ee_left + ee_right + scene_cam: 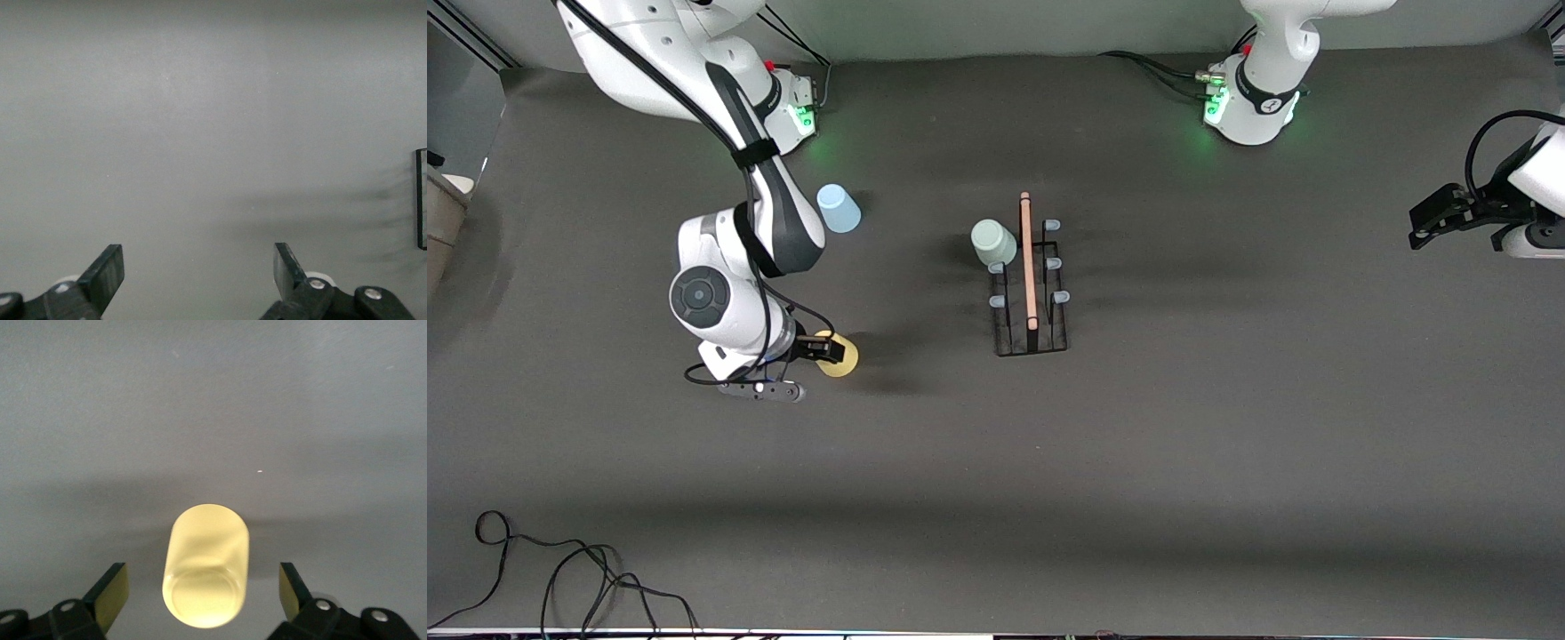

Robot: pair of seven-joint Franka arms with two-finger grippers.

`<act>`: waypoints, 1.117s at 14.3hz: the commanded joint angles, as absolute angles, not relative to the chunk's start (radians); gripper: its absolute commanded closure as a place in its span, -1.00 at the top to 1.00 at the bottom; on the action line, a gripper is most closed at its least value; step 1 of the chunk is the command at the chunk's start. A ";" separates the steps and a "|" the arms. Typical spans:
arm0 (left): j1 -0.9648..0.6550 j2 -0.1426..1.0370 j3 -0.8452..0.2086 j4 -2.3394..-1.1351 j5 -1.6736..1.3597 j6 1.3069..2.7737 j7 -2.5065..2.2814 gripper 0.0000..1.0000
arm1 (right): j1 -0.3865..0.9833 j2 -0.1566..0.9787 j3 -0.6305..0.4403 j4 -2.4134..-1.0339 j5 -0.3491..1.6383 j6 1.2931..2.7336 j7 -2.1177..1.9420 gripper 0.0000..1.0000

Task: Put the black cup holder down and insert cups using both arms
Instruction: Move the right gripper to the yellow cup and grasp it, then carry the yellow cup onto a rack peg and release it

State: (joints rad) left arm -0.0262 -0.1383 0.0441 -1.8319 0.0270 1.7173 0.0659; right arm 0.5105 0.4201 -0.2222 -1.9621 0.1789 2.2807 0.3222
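Two spread black fingers of the right gripper (200,593) hover above the smooth tapered yellow cup (205,567), untouched. At three o'clock from it stands the thin black wire cup holder (1030,293). The left gripper (199,270) waits with fingers spread.

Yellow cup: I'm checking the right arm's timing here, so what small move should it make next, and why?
Probably lower the right gripper around the yellow cup. Its open fingers are still above the cup, with gaps on both sides. The black cup holder carries only the green cup, so prongs remain free. The left gripper waits open at the left arm's end of the table.
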 commanded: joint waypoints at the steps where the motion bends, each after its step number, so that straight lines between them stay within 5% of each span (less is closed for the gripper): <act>1: -0.021 -0.124 0.040 -1.815 0.025 1.712 0.063 1.00 | 0.520 0.440 -0.224 -1.970 0.235 2.304 0.272 0.99; 8: -0.015 -0.132 0.043 -1.818 0.025 1.689 0.068 1.00 | 0.523 0.443 -0.219 -2.040 0.235 2.333 0.256 0.99; 9: -0.015 -0.136 0.041 -1.816 0.025 1.689 0.066 1.00 | 0.523 0.440 -0.219 -2.045 0.235 2.333 0.256 0.81; 11: -0.017 -0.137 0.041 -1.810 0.025 1.692 0.066 1.00 | 0.535 0.433 -0.219 -2.042 0.236 2.329 0.259 -0.63; 12: -0.017 -0.138 0.040 -1.809 0.025 1.692 0.067 1.00 | 0.535 0.422 -0.219 -2.042 0.236 2.323 0.259 -0.97; 16: -0.020 -0.137 0.037 -1.806 0.025 1.697 0.064 1.00 | 0.535 0.342 -0.219 -1.994 0.242 2.183 0.302 -1.00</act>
